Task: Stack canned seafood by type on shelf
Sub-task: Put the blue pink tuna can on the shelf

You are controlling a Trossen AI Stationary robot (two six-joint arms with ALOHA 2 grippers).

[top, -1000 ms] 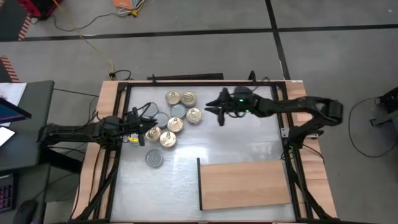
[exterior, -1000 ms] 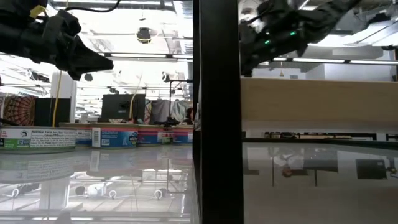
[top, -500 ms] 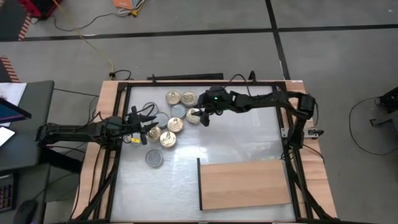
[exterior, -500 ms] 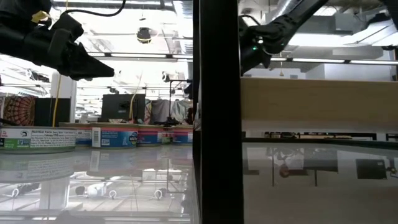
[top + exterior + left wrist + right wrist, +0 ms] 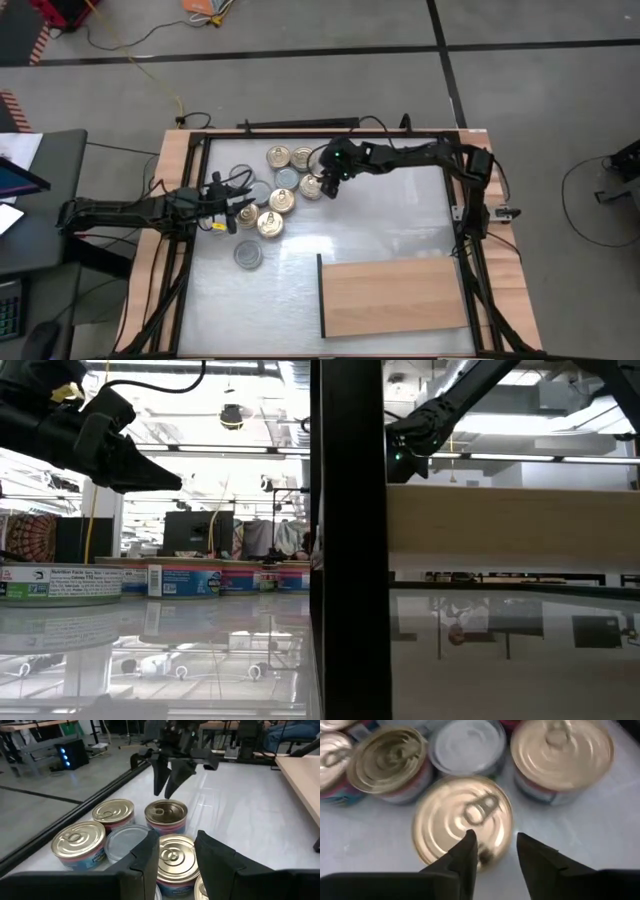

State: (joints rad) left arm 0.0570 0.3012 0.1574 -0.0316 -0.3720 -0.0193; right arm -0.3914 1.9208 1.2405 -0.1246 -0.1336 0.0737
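Here right gripper (image 5: pixel 327 187) hovers over a gold tin (image 5: pixel 463 822), fingers slightly apart, holding nothing. Left gripper (image 5: pixel 243 205) part-open, empty, beside the tins (image 5: pixel 278 198). Shelf (image 5: pixel 394 296) well apart, bare table (image 5: pixel 390 215) between.

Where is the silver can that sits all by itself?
In the high view the lone silver-lidded can sits on the table's left half, apart from the can cluster farther back, and left of the wooden shelf.

Low view: dark post (image 5: pixel 347 540) hides shelf (image 5: pixel 510 525) left end
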